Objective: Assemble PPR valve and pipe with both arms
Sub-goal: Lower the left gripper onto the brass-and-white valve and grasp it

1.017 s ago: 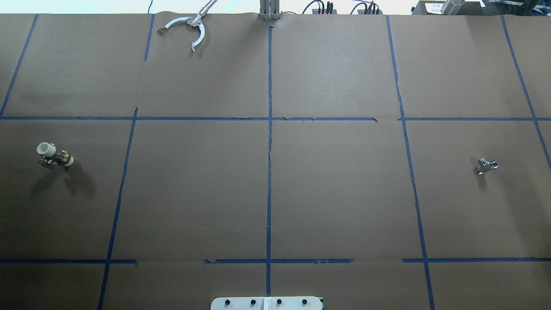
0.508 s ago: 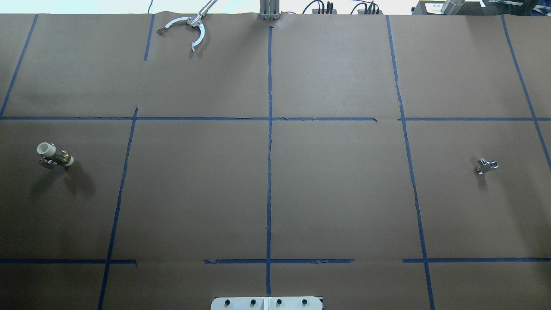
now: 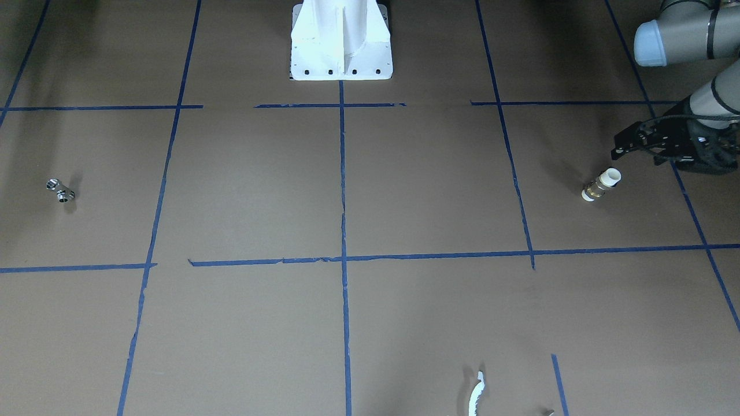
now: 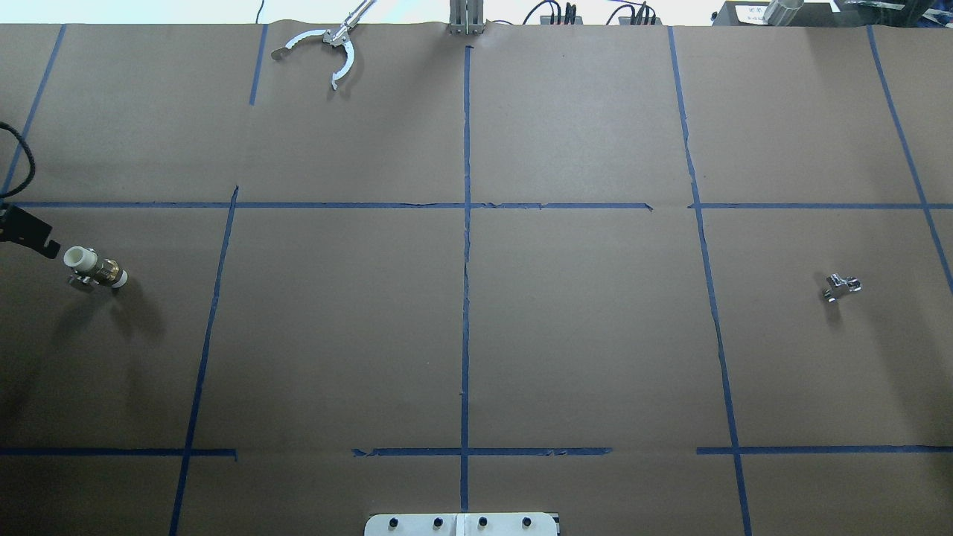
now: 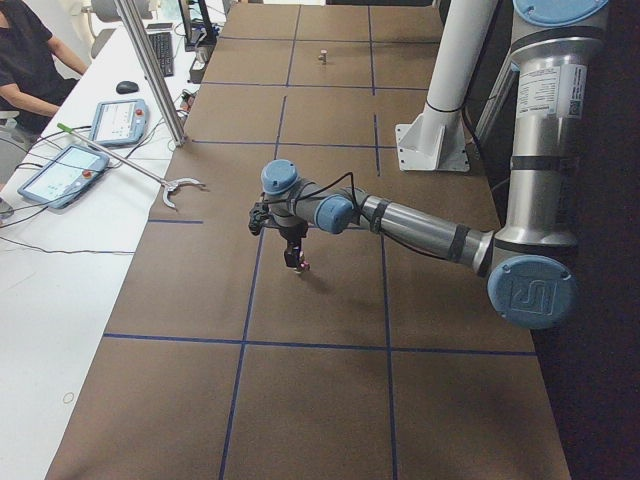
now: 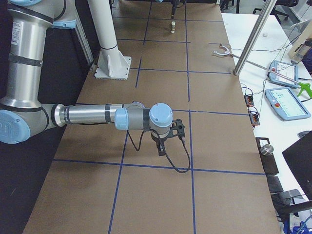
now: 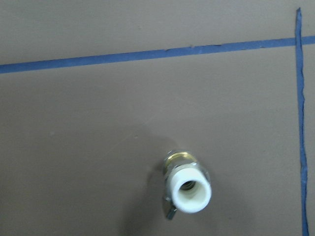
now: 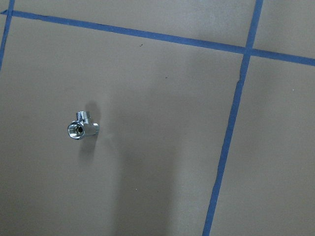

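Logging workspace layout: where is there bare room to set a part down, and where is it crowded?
Both middle cells flanking the centre tape line, between the pedestal base and the grabber tool, are bare. Crowded: the robot's left end, where the left gripper hangs by the white-and-brass fitting. The chrome valve sits alone at the right end.

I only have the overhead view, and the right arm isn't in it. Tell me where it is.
Observer: The right-side camera shows the right arm stretched low over the table, its pincer pointing down.
Operator: Say what its wrist camera sees.
Observer: The chrome fitting lying left of centre, nothing touching it.
Operator: Now the left wrist camera.
Observer: The valve standing upright, its white open end facing the camera, no fingers in the picture.
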